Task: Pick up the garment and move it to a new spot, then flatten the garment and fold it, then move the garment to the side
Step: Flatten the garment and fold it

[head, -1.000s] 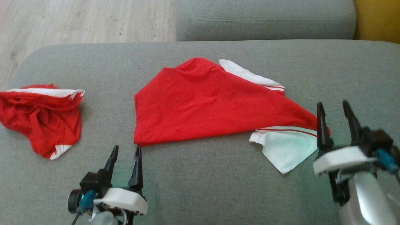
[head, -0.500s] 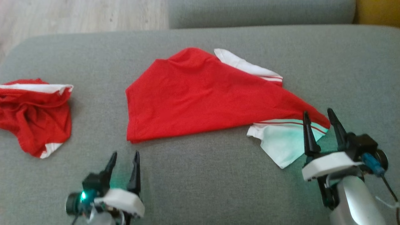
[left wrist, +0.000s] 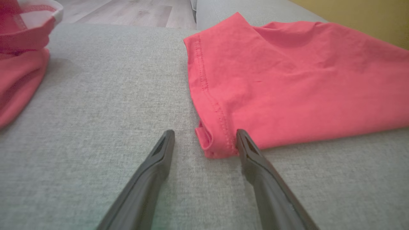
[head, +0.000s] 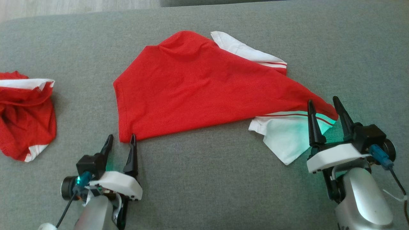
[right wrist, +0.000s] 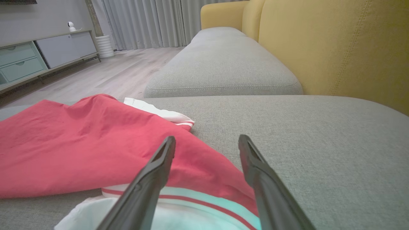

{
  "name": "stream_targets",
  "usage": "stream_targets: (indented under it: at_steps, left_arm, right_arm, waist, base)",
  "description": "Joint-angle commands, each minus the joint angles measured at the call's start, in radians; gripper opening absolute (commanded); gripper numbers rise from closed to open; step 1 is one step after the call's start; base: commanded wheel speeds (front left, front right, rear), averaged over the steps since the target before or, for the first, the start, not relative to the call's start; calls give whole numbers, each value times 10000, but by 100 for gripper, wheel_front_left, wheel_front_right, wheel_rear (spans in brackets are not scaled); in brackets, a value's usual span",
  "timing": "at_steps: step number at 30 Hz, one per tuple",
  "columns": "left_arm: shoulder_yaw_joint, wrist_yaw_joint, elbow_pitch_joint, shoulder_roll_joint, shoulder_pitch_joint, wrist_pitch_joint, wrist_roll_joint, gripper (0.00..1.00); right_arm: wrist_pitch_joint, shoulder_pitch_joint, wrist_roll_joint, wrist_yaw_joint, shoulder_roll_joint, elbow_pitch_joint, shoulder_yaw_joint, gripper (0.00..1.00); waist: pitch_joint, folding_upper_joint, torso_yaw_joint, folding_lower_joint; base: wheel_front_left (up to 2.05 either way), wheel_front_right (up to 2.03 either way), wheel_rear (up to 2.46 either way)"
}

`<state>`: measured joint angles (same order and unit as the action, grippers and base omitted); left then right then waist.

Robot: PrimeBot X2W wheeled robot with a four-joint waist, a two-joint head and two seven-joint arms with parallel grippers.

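**While jaws stand open at either end, the red garment (head: 198, 89) lies on the grey cushion (head: 207, 191)**

When you look down from the head view, you find the red garment lying roughly flat in the middle of the grey cushion, with white sleeves poking out at its far and right edges. Your left gripper (head: 121, 137) sits at the near-left corner, jaws spread and holding nothing. In the left wrist view one finger (left wrist: 252, 156) sits right at the hemmed corner, the other over bare cushion. Your right gripper (head: 322, 101) is at the right tip, above the white sleeve (head: 281, 143) — its jaws likewise wide apart and empty. A second, crumpled red garment (head: 25, 121) lies well apart to the left.
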<state>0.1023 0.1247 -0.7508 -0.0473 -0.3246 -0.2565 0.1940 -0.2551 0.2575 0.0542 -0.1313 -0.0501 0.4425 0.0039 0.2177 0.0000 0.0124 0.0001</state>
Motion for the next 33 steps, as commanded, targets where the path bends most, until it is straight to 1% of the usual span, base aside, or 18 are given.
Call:
stream_targets:
  at_steps: [1, 3, 8, 12, 17, 23, 28, 33]
  left_arm:
    - [-287, 38, 263, -117, -306, -53, -57, 100]
    - [-274, 48, 460, -101, -220, -53, 20, 100]
    - [255, 56, 903, -75, -117, -53, 307, 100]
    - [475, 57, 831, -151, -205, -53, 466, 100]
    - [194, 58, 220, -195, -331, -53, 432, 100]
    - [189, 58, -45, -169, -113, -53, 454, 100]
    - [369, 59, 70, -300, 15, -53, 542, 100]
    - [306, 59, 426, -371, -74, -53, 635, 100]
  right_arm:
    - [-66, 308, 69, 6, -82, -317, 275, 100]
    - [-66, 294, 89, 6, -81, -316, 267, 100]
    - [-66, 269, 136, 6, -80, -220, 291, 100]
    - [-66, 277, 155, 6, -73, -135, 367, 100]
    - [-66, 260, 210, 6, -62, -64, 470, 100]
    - [-66, 114, 345, 6, -58, 27, 490, 100]
    - [-66, 128, 422, 6, -58, 72, 530, 100]
    - [-66, 157, 469, 6, -68, 89, 512, 100]
  waist:
    - [9, 0, -6, -1]
    - [12, 0, 7, -1]
    - [-2, 0, 96, -1]
    - [-68, 0, 114, -1]
    - [-158, 0, 48, -1]
    - [-235, 0, -14, -1]
    - [-204, 0, -50, -1]
    - [-170, 0, -27, -1]
  base:
    - [0, 0, 0]
    - [0, 0, 0]
    - [0, 0, 0]
    - [0, 0, 0]
    - [0, 0, 0]
    - [0, 0, 0]
    - [0, 0, 0]
    - [0, 0, 0]
